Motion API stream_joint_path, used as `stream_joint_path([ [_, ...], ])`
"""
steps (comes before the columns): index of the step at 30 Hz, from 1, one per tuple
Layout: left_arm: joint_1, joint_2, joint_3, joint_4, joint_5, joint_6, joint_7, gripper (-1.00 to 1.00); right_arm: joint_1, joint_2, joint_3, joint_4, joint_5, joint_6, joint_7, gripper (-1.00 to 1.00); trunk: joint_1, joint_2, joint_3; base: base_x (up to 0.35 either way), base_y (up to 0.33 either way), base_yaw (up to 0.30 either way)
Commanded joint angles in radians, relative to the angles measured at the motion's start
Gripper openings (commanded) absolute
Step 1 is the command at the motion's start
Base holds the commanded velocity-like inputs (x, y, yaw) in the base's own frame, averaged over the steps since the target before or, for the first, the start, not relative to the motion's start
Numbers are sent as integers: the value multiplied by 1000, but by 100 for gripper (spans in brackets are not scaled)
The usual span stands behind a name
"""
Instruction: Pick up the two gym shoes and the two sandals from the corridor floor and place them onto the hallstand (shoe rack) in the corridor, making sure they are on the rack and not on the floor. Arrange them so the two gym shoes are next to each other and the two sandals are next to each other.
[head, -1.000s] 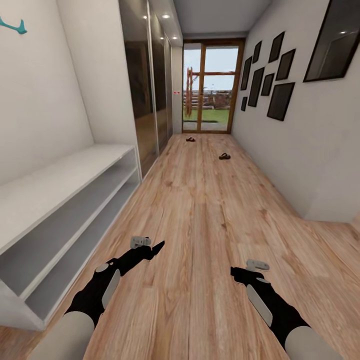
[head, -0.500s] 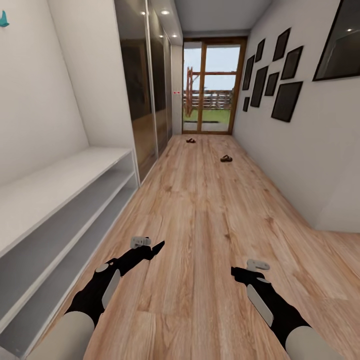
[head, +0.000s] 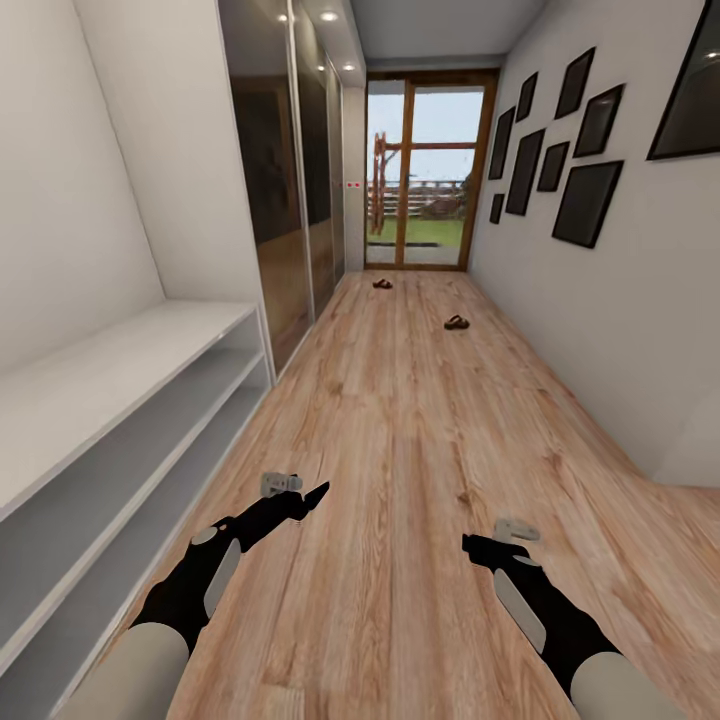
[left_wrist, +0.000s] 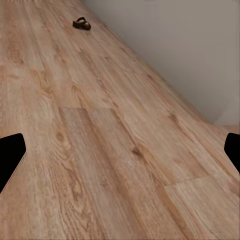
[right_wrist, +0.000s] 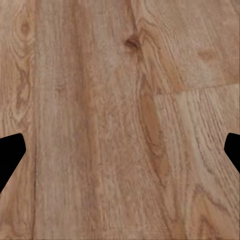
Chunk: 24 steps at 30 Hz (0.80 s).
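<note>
Brown sandals (head: 457, 322) and (head: 382, 284) lie far down the floor (head: 400, 450) at 12 o'clock, rack (head: 110, 400) bare at 9, left gripper (head: 305, 497) and right gripper (head: 478, 546) open, empty; nothing placed yet.

Light wood-plank corridor floor (head: 400, 430) runs up the frame's centre to the glass door. Two dark brown sandals lie on it far off, well apart: one (head: 457, 323) right of centre, another (head: 382, 284) nearer the door. The hallstand (head: 110, 400) stands lower left.
</note>
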Motion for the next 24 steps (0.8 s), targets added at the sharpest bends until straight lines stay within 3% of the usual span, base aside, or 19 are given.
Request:
stream_joint_path([
  [1, -1, -1, 4, 1, 1, 0, -7, 100, -1, -2, 7, -2, -8, 3, -9, 100, 0, 0, -1, 348, 0, 0],
  [6, -1, -1, 4, 1, 1, 0, -7, 100, -1, -2, 8, -2, -9, 3, -8, 100, 0, 0, -1, 348, 0, -14],
  [13, -1, -1, 4, 1, 1, 0, -6, 100, -1, -2, 8, -2, -9, 3, -6, 100, 0, 0, -1, 348, 0, -187],
  [24, -1, -1, 4, 1, 1, 0, -7, 100, -1, -2, 10, -3, -9, 4, -4, 100, 0, 0, -1, 348, 0, -12],
])
